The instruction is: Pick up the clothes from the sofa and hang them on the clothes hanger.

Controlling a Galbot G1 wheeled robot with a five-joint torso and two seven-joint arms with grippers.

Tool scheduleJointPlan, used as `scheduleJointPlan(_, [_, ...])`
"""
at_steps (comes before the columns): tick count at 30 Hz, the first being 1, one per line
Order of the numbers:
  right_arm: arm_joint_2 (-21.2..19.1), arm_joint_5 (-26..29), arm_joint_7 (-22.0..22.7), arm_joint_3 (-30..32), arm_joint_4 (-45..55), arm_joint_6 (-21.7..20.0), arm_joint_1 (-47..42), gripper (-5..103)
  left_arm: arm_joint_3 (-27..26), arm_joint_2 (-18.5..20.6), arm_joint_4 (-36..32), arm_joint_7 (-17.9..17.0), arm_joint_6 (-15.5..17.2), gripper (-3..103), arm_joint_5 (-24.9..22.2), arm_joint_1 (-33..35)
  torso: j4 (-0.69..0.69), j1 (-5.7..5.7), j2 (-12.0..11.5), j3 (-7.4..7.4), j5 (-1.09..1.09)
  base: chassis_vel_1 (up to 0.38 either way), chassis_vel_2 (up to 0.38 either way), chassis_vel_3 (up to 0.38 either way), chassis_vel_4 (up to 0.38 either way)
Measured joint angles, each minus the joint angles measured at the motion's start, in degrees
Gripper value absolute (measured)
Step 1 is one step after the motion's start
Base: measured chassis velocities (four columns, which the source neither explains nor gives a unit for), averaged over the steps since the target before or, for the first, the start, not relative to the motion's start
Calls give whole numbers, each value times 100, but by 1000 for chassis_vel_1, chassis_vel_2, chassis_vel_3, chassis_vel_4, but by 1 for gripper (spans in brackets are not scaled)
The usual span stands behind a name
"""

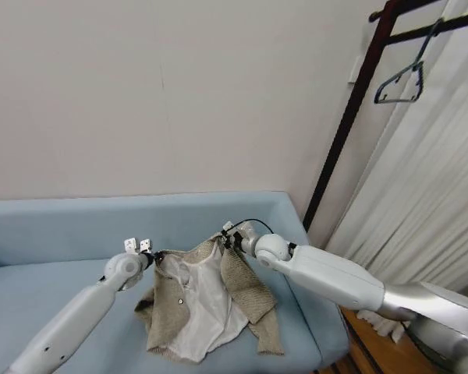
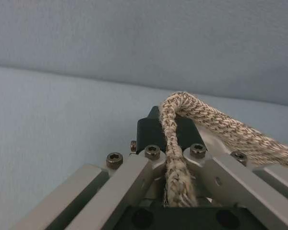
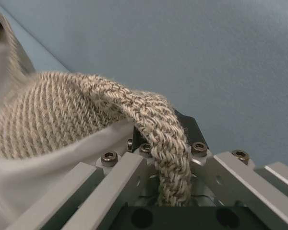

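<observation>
Cardigan (image 1: pixel 207 300) was clamped at both shoulders. Left gripper (image 1: pixel 150 255) jaws were closed tight on the knit edge, which ran up between the fingers (image 2: pixel 129 184). Right gripper (image 1: pixel 231 238) jaws were likewise closed on the thick ribbed edge. Garment hung spread between the two, white lining outward, over the sofa (image 1: pixel 54 226) seat; hem contact with the seat unclear. Hanger (image 1: pixel 402 82) hung on the rack (image 1: pixel 351 117), well apart, to the right.

cardigan (image 1: pixel 207 304) over sofa (image 1: pixel 62 226), hanger (image 1: pixel 402 82) high right
</observation>
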Motion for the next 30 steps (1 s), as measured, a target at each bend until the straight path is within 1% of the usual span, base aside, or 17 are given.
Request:
scheduleJointPlan(3, [207,-656,-417,4,-704,255,-4,1,240,-189,631,305,-180,2,396,-368,-1,1,0,0,1,0,0,0,0])
scheduleJointPlan(6, [355,-976,-641,38,-1203,453,-2,1,400,-353,1033,462,-324,2,641,-628,1,1,-1,1,1,0,0,0,0])
scheduleJointPlan(12, [537,-1387,-890,181,-1822,600,-94,-2,651,-649,1504,568,-435,2,923,-940,3,0,-1,0,1,0,0,0,0])
scheduleJointPlan(14, [583,-1477,-942,228,-2015,691,-150,2,742,-762,1685,593,-427,-1,1029,-1044,2,0,0,0,1,0,0,0,0])
scheduleJointPlan(15, [616,-1601,-1010,256,-2221,816,-196,12,807,-887,1867,606,-385,2,1158,-1133,3,0,0,0,1,0,0,0,0])
scheduleJointPlan(16, [616,-1601,-1010,256,-2221,816,-196,12,807,-887,1867,606,-385,2,1158,-1133,3,0,0,0,1,0,0,0,0])
scheduleJointPlan(19, [646,-1803,-1218,311,-2632,1180,-302,23,906,-1070,2100,612,-335,18,1300,-1224,0,1,0,0,1,0,0,0,0])
scheduleJointPlan(20, [646,-1803,-1218,311,-2632,1180,-302,23,906,-1070,2100,612,-335,18,1300,-1224,0,1,0,0,1,0,0,0,0])
scheduleJointPlan(21, [647,-1794,-1281,401,-2709,1260,-376,28,917,-1091,2116,612,-282,23,1314,-1226,-1,1,-1,0,1,0,0,0,0])
scheduleJointPlan(22, [645,-1786,-1291,425,-2719,1272,-396,33,918,-1092,2116,613,-268,23,1314,-1225,-1,0,-1,0,0,0,0,0,0])
scheduleJointPlan(23, [629,-1755,-1327,514,-2749,1315,-474,39,918,-1075,2096,646,-234,34,1317,-1203,0,0,0,0,2,0,0,0,0])
scheduleJointPlan(24, [609,-1742,-1360,548,-2767,1359,-506,44,916,-1049,2074,692,-217,34,1322,-1177,1,0,-1,0,1,0,0,0,0])
scheduleJointPlan(25, [609,-1742,-1360,548,-2767,1359,-506,44,916,-1049,2074,692,-217,34,1322,-1177,1,0,-1,0,1,0,0,0,0])
scheduleJointPlan(26, [584,-1741,-1404,565,-2787,1417,-532,50,900,-1009,2054,772,-204,39,1343,-1139,2,0,0,0,0,0,0,0,0])
scheduleJointPlan(27, [564,-1748,-1441,579,-2799,1459,-550,50,871,-965,2038,856,-197,44,1368,-1100,2,0,0,0,0,0,0,0,0])
scheduleJointPlan(29, [524,-1757,-1477,638,-2802,1496,-592,61,776,-878,2027,1000,-198,56,1407,-1012,3,0,0,0,0,0,0,0,0])
scheduleJointPlan(30, [516,-1751,-1477,658,-2798,1497,-604,66,742,-846,2019,1042,-213,56,1418,-973,3,0,0,0,0,0,0,0,0])
